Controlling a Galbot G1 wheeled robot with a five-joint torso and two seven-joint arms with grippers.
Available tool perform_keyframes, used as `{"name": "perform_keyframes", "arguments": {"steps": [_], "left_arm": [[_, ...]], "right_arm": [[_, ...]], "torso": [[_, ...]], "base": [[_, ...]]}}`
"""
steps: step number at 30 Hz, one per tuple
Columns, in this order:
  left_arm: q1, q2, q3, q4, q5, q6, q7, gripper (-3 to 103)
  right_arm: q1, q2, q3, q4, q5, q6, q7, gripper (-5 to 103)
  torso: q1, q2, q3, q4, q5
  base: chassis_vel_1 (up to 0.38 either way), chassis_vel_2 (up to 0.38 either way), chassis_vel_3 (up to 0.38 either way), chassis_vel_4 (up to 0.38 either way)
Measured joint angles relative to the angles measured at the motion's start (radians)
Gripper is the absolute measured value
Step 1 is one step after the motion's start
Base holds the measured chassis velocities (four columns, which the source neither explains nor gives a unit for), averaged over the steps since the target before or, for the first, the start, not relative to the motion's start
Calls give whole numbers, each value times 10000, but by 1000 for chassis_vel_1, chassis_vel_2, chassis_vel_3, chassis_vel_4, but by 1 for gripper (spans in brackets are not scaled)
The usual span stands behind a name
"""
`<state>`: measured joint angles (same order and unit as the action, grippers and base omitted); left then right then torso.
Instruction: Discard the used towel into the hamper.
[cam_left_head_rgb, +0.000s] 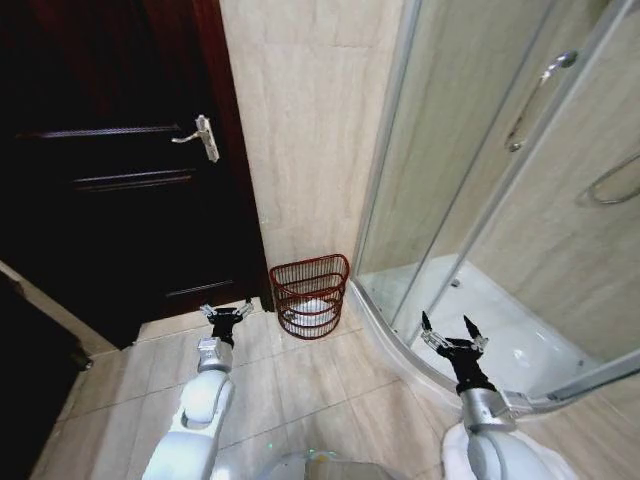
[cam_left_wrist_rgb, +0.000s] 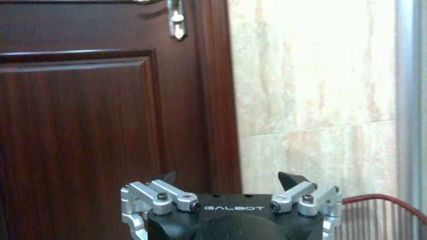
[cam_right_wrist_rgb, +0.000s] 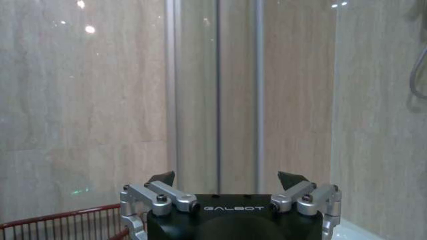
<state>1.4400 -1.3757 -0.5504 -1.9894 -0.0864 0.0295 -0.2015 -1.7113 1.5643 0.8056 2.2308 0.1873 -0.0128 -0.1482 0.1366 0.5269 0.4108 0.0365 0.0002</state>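
- The hamper, a small round basket of red-brown openwork wire with sides tapering to a narrower base, stands on the pale glossy floor tiles, against the beige stone-look wall tiles between the door and the shower.
- Something white and soft-looking lies in its bottom; it may be the towel, though the wire bars hide its shape.
- The dark panelled wooden door, with a silver lever handle, is to the robot's left of the hamper.
- The curved glass shower enclosure, framed in brushed metal, has a smooth white tray.
- The left gripper, black body with silver linkages, is held level well above the floor, short of the hamper on the door side, its dark pointed fingers spread wide and holding nothing.
- The right gripper hovers near the shower's curved sill, fingers equally wide apart, also empty.
- In the left wrist view the hamper's red rim shows beside that claw.
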Motion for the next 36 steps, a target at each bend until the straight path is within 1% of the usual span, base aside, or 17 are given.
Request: {"name": "perform_keyframes", "arguments": {"steps": [5, 7, 10, 17, 18, 20, 21, 24, 30, 36], "left_arm": [[-6, 25, -14, -1, -10, -5, 8, 100], [-1, 31, -20, 1, -13, -8, 7, 100], [28, 28, -16, 6, -13, -25, 6, 100], [61, 2, 61, 60, 4, -95, -4, 100], [46, 4, 68, 62, 23, -101, -19, 100], [27, 2, 83, 87, 83, -103, -29, 100], [18, 3, 85, 106, 156, -112, -32, 100], [28, 1, 104, 128, 206, -129, -34, 100], [20, 9, 138, 185, 224, -161, -37, 100], [-64, 51, 139, 238, 230, -167, -37, 100]], "right_arm": [[-30, 7, 8, 11, 12, 45, 0, 100], [-53, 11, 9, 11, 20, 69, 0, 100], [-65, 11, 22, -4, 35, 113, 0, 100], [-130, 6, 51, -10, 72, 163, 2, 100], [-140, 6, 58, -10, 74, 178, 3, 100], [-167, 6, 62, -10, 75, 220, 3, 100], [-190, 9, 62, -26, 76, 295, 5, 100], [-195, 27, 52, -76, 71, 407, 13, 100], [-125, 70, 4, -111, 22, 444, 14, 100], [-56, 114, -28, -108, 1, 434, 13, 100]], "torso": [[2, 0, 1, -3, 3], [1, -1, 0, -1, -5], [1, 0, 0, 0, 1], [-2, 0, -1, 0, -5], [-3, 0, -2, -1, 6], [-2, 0, 0, -1, -7], [-3, 1, -2, -4, 1], [-3, 0, -1, -1, -1], [-2, 0, -1, 1, -1], [1, 0, 0, 0, -3]], "base": [[-126, -238, 123, 226], [-82, -224, 86, 225], [-22, -218, 4, 237], [-31, -248, 20, 235], [-45, -244, 42, 230], [-46, -248, 60, 266], [-71, -218, 80, 260], [-52, -204, 71, 206], [-27, -91, 23, 63], [-11, 8, -50, -88]]}}
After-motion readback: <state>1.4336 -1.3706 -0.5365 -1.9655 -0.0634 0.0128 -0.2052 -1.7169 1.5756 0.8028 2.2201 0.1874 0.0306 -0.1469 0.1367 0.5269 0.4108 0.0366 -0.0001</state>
